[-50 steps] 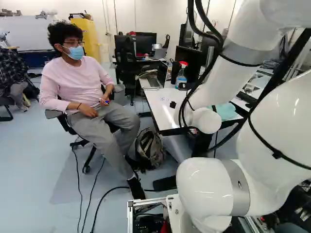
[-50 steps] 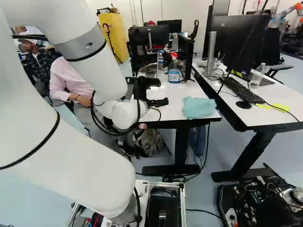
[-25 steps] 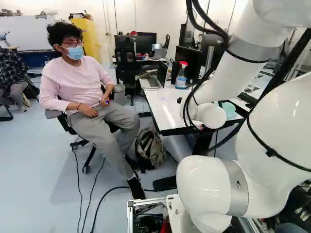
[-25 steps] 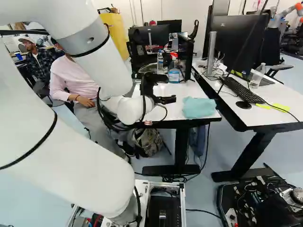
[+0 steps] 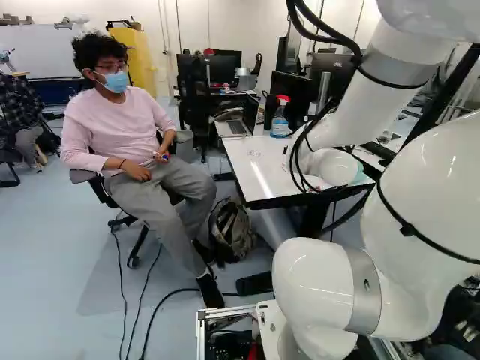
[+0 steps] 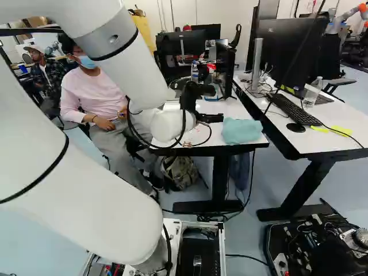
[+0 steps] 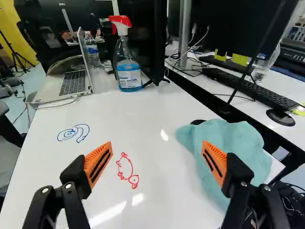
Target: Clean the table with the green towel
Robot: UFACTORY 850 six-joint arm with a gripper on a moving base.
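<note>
In the right base view my gripper hovers over the white table, just beside the crumpled pale green towel. The wrist view shows the gripper open, nothing held. One orange-padded finger overlaps the towel there; I cannot tell whether they touch. The towel lies loosely at the table's edge. A red drawing is on the tabletop between the fingers, nearer the other finger, and a blue scribble lies farther ahead. The wrist hides part of the towel in the left base view.
A spray bottle and an open laptop stand at the table's far end. A second desk with a keyboard and monitor adjoins beyond a gap. A backpack sits on the floor beside a seated person.
My arm has swung toward the towel, rightward in both base views, with the gripper staying open. The towel and the base have not moved.
</note>
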